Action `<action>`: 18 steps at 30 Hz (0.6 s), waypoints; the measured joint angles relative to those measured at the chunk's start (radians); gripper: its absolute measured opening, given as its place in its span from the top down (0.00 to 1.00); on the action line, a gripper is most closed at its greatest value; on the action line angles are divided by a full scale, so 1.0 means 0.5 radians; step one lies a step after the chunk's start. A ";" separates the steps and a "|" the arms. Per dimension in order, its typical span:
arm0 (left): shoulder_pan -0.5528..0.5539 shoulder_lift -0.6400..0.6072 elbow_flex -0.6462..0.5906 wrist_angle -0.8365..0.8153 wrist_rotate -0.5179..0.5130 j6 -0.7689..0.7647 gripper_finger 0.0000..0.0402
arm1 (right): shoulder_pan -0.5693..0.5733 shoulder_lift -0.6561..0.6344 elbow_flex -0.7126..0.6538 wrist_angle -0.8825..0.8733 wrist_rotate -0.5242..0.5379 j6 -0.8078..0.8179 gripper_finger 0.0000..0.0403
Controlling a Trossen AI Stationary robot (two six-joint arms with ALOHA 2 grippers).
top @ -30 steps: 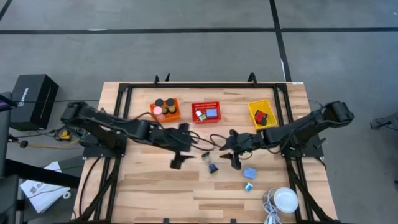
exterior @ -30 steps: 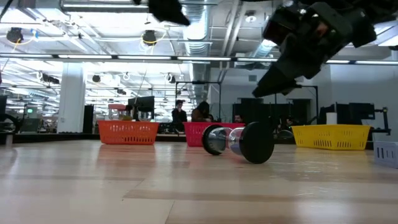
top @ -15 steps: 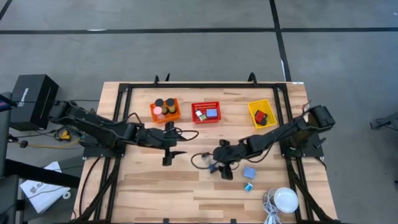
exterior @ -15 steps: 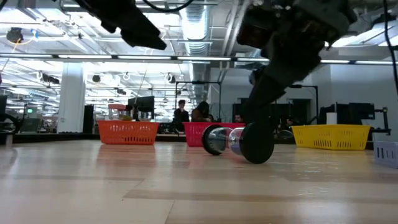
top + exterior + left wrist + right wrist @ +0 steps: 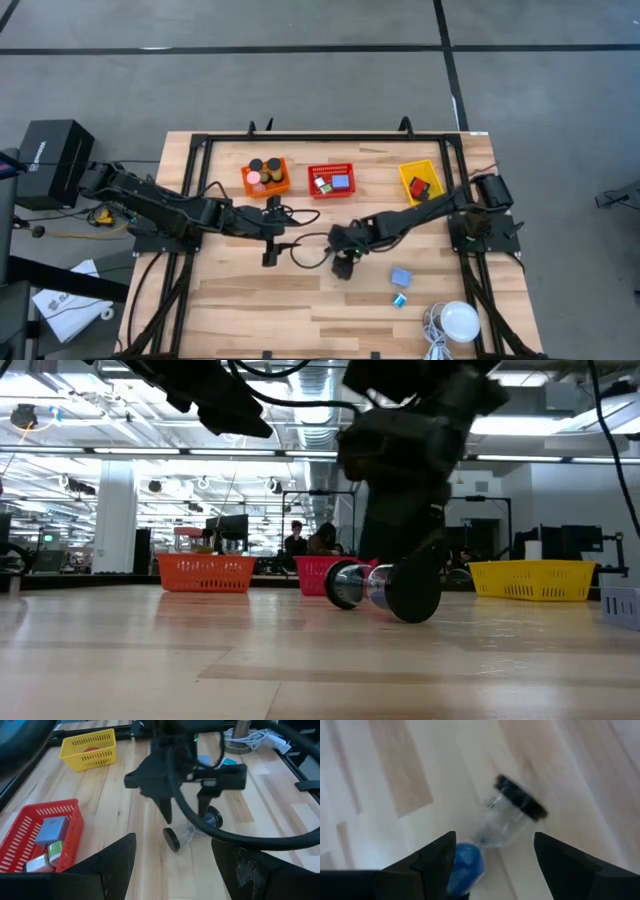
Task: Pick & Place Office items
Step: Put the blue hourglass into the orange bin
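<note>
A clear cylinder with black end caps (image 5: 192, 833) lies on its side on the wooden table (image 5: 250, 300), near the middle. In the low view the cylinder (image 5: 385, 588) rests on the rims of its caps. My right gripper (image 5: 184, 811) hangs just above it, pointing steeply down and open, one finger toward each side; I see no touch. My left gripper (image 5: 268, 255) hovers open to the cylinder's left, nothing between its fingers. A blue block (image 5: 401, 277) and a smaller blue bit (image 5: 399, 300) lie on the table nearer the front right.
Along the far side stand an orange basket (image 5: 266, 176), a red basket (image 5: 331, 181) and a yellow basket (image 5: 421, 183), each with items inside. A white dome with a cable (image 5: 460, 322) sits at the front right corner. Black frame rails run along the table's edges.
My right gripper has travelled toward the table's left edge, tipping more steeply downward, and now hangs over the cylinder. My left gripper drew back toward the table's left and sank, then kept still. The cylinder has stayed where it was.
</note>
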 joint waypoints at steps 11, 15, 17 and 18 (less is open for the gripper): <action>0.000 0.001 0.000 0.018 -0.002 0.010 0.36 | -0.144 0.039 0.090 -0.022 -0.091 -0.012 0.35; 0.000 0.001 0.000 0.023 -0.001 0.014 0.36 | -0.147 0.039 0.090 -0.018 -0.126 0.004 0.35; 0.000 0.001 0.000 0.023 0.002 0.014 0.36 | -0.146 0.039 0.089 0.004 -0.129 0.054 0.35; 0.000 0.001 0.000 0.025 0.004 0.014 0.36 | -0.145 0.039 0.089 0.015 -0.129 0.079 0.35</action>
